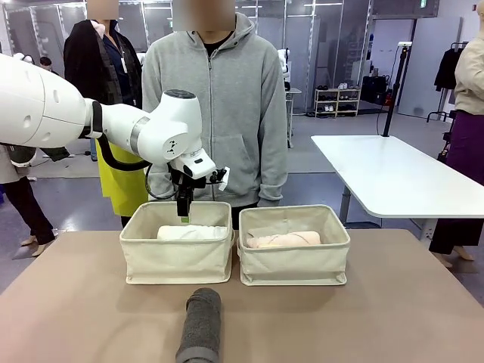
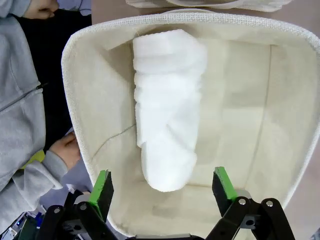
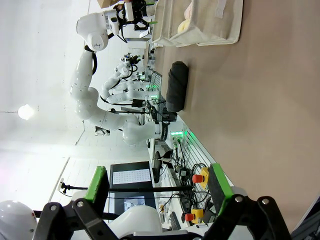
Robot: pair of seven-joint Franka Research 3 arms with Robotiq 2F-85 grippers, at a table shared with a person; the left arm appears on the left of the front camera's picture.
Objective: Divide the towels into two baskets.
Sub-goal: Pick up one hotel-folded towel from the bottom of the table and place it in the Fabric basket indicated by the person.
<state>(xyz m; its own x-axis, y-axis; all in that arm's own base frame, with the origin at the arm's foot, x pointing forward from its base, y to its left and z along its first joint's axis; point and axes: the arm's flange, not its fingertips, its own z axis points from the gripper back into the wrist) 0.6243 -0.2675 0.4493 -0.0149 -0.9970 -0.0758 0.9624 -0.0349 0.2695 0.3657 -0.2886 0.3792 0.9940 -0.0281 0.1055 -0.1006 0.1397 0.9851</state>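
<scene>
The left gripper [image 1: 184, 213] hangs over the left basket [image 1: 178, 261], pointing down into it. In the left wrist view its jaws stand wide apart over the basket's inside wall [image 2: 240, 100], gripping nothing. The white towel [image 2: 167, 110] lies flat on the basket floor, below the jaws. Its near end falls in the gap between the two green pads [image 2: 101, 187], with clear space on either side. The roll runs lengthwise away from the gripper [image 2: 162, 181] toward the far wall. From the front, the same white towel [image 1: 190, 233] lies across the left basket.

The right basket [image 1: 293, 265] stands just beside the left one and holds the pale pink towel [image 1: 283, 240]. The dark grey towel [image 1: 200, 325] lies on the brown table [image 1: 393, 310] in front of the baskets, apart from both.

The right gripper [image 3: 157, 182] is spread wide too, with nothing in it, well back from the dark grey towel [image 3: 177, 85].

A person in a grey hoodie [image 1: 215, 113] stands behind the baskets, one hand [image 2: 65, 150] just outside the left basket's rim.
</scene>
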